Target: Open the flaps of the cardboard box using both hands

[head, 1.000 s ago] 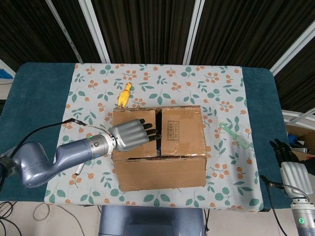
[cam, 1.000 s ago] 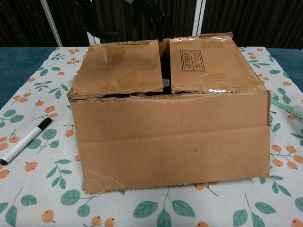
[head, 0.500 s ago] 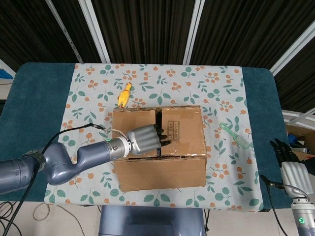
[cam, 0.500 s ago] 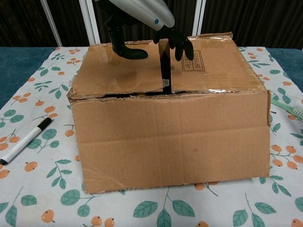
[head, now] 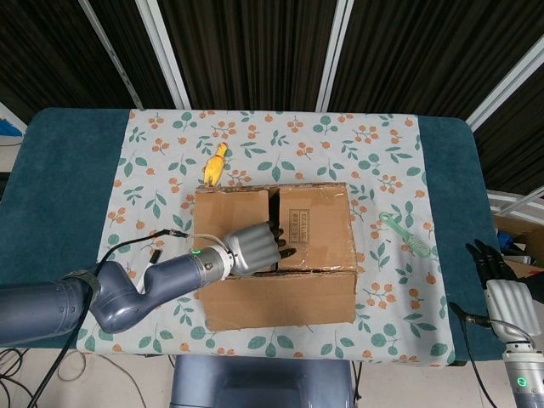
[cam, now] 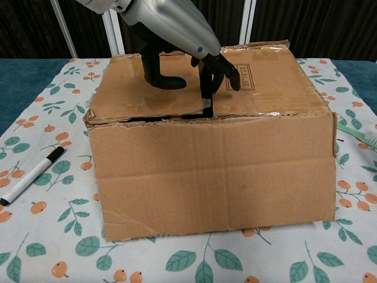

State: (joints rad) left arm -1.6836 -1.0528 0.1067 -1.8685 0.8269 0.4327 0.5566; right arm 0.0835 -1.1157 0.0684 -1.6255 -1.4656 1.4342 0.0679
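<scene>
The cardboard box (head: 276,255) sits near the front edge of the desk (head: 72,170), on a leaf-and-orange patterned cloth (head: 280,140). Its two top flaps are down, with a dark slot between them running from front to back.

The left hand (head: 255,249) lies over the left flap (cam: 147,88), close to the box's front edge. Its dark fingers (cam: 227,73) are curled downward and slightly spread: in the chest view some tips hang at the slot and over the inner edge of the right flap (cam: 265,79), while the thumb rests on the left flap. Whether any fingertip has hooked under a flap edge cannot be told; nothing is clasped in the hand.

The right hand (head: 501,293) is well apart from the box, off the desk's right edge, low in the head view. Its fingers point upward, close together and fairly straight, touching nothing.

A yellow rubber chicken (head: 215,163) lies on the cloth behind the box's left corner. A green brush (head: 406,235) lies to the box's right. A marker (cam: 32,175) lies on the cloth left of the box.
</scene>
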